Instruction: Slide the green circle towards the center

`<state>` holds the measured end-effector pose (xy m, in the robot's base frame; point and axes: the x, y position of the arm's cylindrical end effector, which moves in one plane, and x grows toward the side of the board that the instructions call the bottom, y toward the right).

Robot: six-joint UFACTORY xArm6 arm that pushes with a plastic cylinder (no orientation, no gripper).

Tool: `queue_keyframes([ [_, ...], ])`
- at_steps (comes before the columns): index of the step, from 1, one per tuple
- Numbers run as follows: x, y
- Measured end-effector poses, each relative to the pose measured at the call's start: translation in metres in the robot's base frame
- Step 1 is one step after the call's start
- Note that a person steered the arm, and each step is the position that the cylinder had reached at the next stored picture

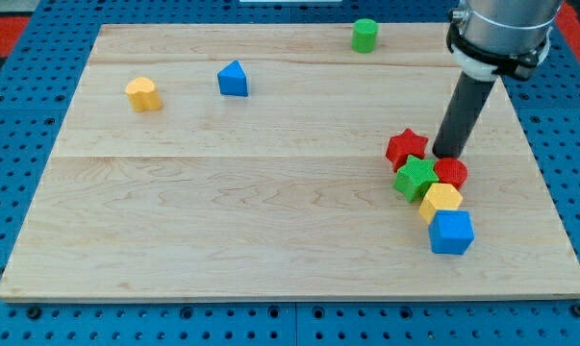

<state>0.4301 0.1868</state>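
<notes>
- Your wooden counter (270, 211) fills most of the view, lying on a blue perforated base (11, 317).
- Your arm comes in at the view's top right; its dark rod (463, 111) slants down to my tip (448, 154), which sits just right of the red star (407, 147) and just above a red block (452, 173) of unclear shape.
- There are no fingers on this rod, so there is nothing to tell as apart or together.
- A cluster sits at the view's right: the red star, a green block (416, 179), the red block, a yellow block (441, 201) and a blue cube (451, 232), packed close, running down toward the view's bottom.
- The green circle (365, 35), your target, stands alone near the top edge, well apart from my tip.
- A blue triangle (233, 79) and a yellow block (143, 93) lie at the upper left.
</notes>
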Motion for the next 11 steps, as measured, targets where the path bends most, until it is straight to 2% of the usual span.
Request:
queue_keyframes([
  [3,-0.160,-0.031],
  [4,-0.219,-0.022],
  [5,-0.237,-0.021],
  [6,-0.238,-0.042],
  [7,-0.237,-0.066],
  [9,-0.221,-0.066],
  [11,-0.214,-0.122],
])
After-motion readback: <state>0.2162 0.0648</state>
